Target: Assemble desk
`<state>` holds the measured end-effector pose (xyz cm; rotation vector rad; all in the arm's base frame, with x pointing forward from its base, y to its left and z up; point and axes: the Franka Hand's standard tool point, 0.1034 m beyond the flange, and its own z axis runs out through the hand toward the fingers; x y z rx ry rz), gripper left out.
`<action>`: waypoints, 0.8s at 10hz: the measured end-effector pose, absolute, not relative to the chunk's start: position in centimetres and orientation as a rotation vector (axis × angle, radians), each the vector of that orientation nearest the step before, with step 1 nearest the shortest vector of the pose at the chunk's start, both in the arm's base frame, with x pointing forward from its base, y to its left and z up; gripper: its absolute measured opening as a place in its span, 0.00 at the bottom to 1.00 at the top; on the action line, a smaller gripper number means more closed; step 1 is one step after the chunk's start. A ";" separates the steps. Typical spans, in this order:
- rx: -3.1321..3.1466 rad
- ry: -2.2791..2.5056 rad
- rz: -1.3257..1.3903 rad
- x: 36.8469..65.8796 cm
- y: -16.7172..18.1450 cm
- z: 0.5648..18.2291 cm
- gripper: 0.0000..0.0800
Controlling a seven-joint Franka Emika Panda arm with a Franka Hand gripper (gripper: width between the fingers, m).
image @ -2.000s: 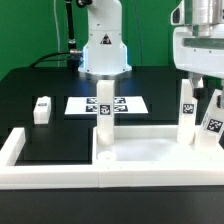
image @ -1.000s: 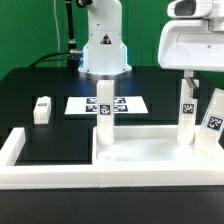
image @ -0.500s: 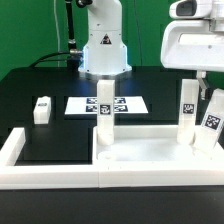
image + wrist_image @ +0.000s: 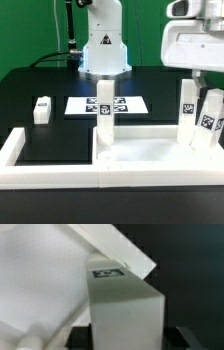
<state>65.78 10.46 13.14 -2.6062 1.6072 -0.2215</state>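
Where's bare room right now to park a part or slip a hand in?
Bare black table inside the border wall, on the exterior view's left of the tabletop. Also a strip between the loose leg and the marker board. Crowded on the exterior view's right: the gripper sits at the upright leg and far-right leg.

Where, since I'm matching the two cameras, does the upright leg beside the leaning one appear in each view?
Exterior view: the upright leg stands at the exterior view's right, beside the leaning leg.
Wrist view: the leaning leg fills the middle, tag near its top.
Shared landmark: the tabletop, the white surface beside it in the wrist view.
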 end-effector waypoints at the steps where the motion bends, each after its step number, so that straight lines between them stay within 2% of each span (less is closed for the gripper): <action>1: -2.484 1.750 -0.193 65.7 9.8 13.1 0.38; 5: -1.995 2.150 -0.133 64.9 8.7 12.7 0.38; 8: -2.025 2.128 -0.135 64.9 8.5 12.7 0.38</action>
